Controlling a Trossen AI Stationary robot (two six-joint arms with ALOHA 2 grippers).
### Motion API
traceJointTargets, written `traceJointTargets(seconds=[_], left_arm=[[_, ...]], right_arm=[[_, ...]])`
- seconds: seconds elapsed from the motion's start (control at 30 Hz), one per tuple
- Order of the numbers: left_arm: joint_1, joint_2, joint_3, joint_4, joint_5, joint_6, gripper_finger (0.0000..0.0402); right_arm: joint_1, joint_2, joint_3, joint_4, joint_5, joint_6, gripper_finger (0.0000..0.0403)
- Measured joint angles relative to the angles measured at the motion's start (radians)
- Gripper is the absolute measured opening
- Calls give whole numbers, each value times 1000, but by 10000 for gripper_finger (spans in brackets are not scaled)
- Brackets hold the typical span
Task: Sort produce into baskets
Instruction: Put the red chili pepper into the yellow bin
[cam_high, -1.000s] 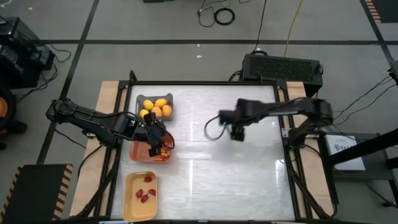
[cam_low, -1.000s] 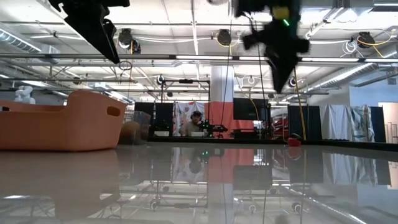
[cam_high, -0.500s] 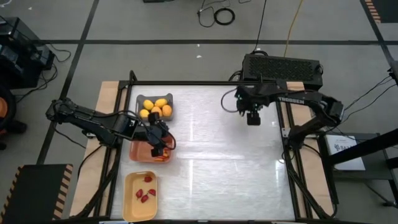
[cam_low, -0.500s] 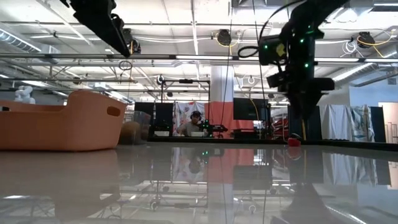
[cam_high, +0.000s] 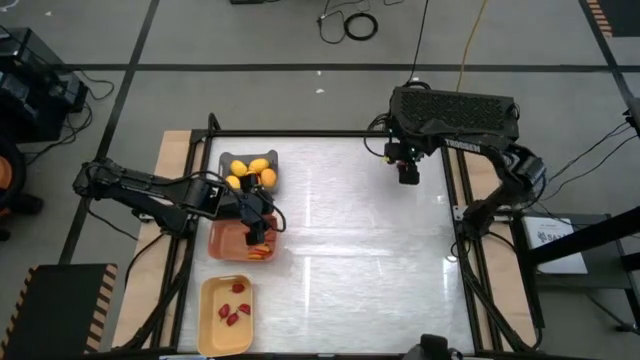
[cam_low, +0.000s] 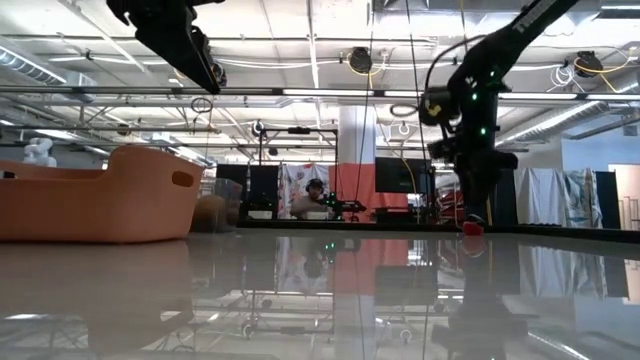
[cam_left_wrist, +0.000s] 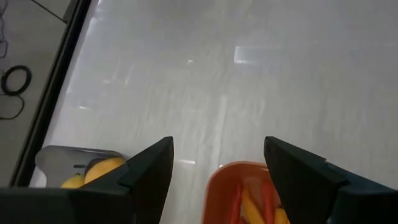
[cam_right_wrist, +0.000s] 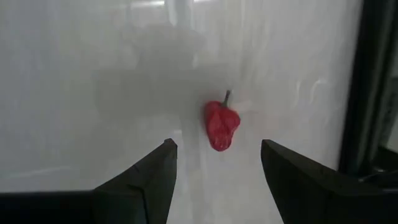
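A small red strawberry-like piece (cam_right_wrist: 221, 126) lies on the table near its far right corner and also shows in the low view (cam_low: 472, 228). My right gripper (cam_right_wrist: 214, 167) hangs open just above it (cam_high: 408, 174), fingers pointing down on either side. My left gripper (cam_high: 256, 226) is open and holds nothing, raised over the orange basket (cam_high: 228, 243), which holds long red and orange-yellow peppers. The grey basket (cam_high: 249, 157) holds yellow fruits (cam_high: 252, 172). The pale yellow basket (cam_high: 210, 318) holds red pieces (cam_high: 233, 312).
The three baskets stand in a row along the table's left side. A black box (cam_high: 455, 108) sits just beyond the far right corner, and the black table frame (cam_right_wrist: 373, 87) runs close beside the red piece. The white tabletop (cam_high: 350, 250) spreads between the arms.
My right gripper has swung from over the middle of the table toward the far right corner and has come down over the red piece, staying open.
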Motion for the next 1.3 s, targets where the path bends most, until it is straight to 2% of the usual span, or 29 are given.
traceJointTargets(seconds=[0.23,0.5,0.77,0.9,1.13,1.3], left_arm=[[24,0,0,7,1,8,257],[30,0,0,8,3,7,257],[30,0,0,7,3,12,257],[30,0,0,10,3,28,257],[30,0,-1,14,4,31,257],[30,0,-1,14,5,39,257]], right_arm=[[-38,133,33,-3,4,-23,222],[-51,276,156,-82,3,-20,222],[-52,344,194,-136,1,4,217],[-52,341,192,-135,-2,11,191],[-54,343,209,-137,-4,30,112],[-55,343,250,-147,0,76,72]])
